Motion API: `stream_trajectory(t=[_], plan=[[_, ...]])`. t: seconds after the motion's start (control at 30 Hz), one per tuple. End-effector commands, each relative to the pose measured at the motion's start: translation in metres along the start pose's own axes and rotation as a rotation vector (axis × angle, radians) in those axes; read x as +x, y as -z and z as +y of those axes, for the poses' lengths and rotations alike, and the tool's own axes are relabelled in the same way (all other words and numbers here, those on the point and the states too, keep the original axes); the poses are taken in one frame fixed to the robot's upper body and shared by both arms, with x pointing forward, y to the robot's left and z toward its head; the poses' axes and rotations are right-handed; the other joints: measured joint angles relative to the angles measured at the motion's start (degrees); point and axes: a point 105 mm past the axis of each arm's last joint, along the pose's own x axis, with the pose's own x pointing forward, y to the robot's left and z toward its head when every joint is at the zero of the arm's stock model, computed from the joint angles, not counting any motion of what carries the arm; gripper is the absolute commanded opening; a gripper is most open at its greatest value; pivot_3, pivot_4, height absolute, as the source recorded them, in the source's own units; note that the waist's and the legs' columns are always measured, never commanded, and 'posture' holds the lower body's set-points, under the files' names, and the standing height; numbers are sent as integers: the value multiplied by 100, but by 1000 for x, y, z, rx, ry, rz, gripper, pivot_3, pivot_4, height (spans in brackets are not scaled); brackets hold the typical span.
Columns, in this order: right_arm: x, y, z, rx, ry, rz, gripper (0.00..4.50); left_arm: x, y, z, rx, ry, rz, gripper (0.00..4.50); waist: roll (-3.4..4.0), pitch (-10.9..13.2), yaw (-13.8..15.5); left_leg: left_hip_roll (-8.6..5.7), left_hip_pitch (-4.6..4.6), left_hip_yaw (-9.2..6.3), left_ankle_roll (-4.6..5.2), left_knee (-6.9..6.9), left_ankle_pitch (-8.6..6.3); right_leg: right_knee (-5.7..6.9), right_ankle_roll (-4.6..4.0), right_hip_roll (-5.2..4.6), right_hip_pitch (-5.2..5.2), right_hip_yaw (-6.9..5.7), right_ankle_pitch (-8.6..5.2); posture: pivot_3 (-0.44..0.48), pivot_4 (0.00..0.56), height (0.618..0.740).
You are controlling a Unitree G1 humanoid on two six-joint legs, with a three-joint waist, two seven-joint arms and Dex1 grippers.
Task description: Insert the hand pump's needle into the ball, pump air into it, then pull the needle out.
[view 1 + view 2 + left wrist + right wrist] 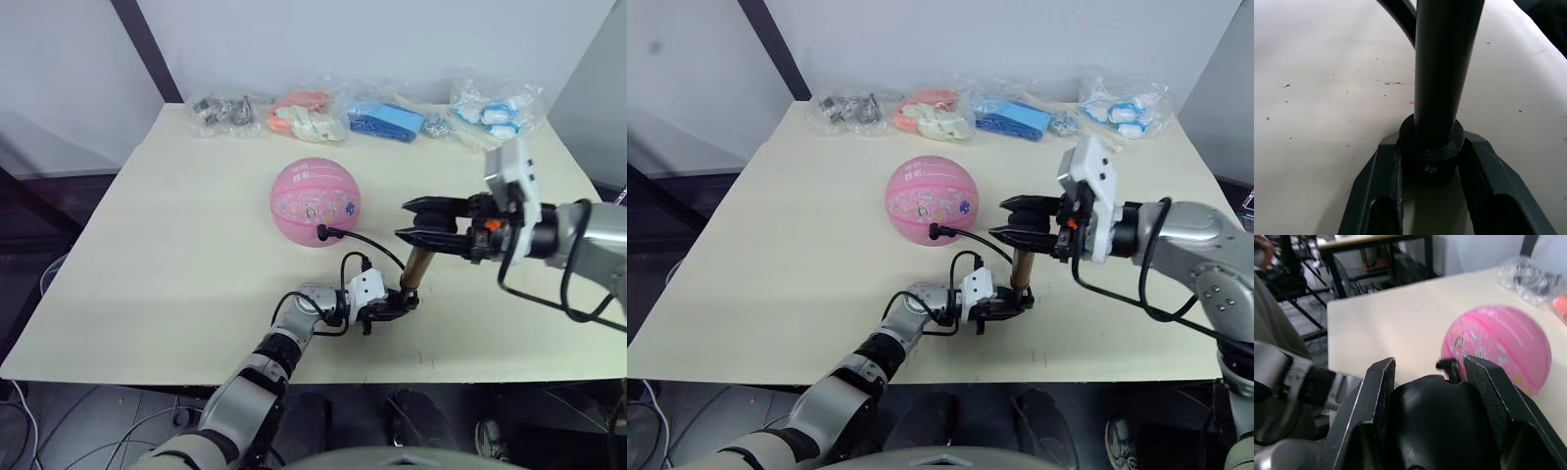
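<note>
You had the pump (pixel 415 271) standing upright on the table (pixel 167 255), just in front of the ball (pixel 314 203). Your left gripper (pixel 392 305) was clamped on its base and your right gripper (pixel 416 224) was closed around its handle. The hose (pixel 370 245) ran to the ball's near side.

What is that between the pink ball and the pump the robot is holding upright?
The pump's thin black hose arcs from the ball over bare table to the hand pump, seen from both eye views.
</note>
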Motion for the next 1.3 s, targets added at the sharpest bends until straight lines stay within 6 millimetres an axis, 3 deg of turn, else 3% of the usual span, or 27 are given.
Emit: stream_trajectory(t=[0.03,0.2,0.37,0.77,1.3], plan=[[14,41,6,100,-8,112,1740,-2,21,-11,-65,15,59,1117,-2,-1,-1,0,0,0,0,0,0,0,0,0,0,0,0,0,150,738],[23,69,6,139,21,154,1740,-3,21,-10,-67,13,59,1117,-5,-4,0,-1,0,-1,0,0,0,-1,0,0,1,-1,0,0,150,738],[25,71,3,133,40,134,1740,-3,21,-10,-68,13,60,1117,-6,-4,0,-2,0,-3,0,0,0,-2,0,0,1,-2,0,0,150,738],[-9,-17,-3,32,-28,6,1740,-4,23,-10,-73,14,66,1117,15,19,13,-5,-24,-9,0,0,0,-6,-2,-4,-17,-6,1,0,150,738],[-45,-97,-5,-54,-41,-68,1740,-4,27,-11,-69,11,73,1117,30,31,14,-4,-27,-4,1,-1,0,-5,-1,-13,-22,-3,1,0,150,738]])
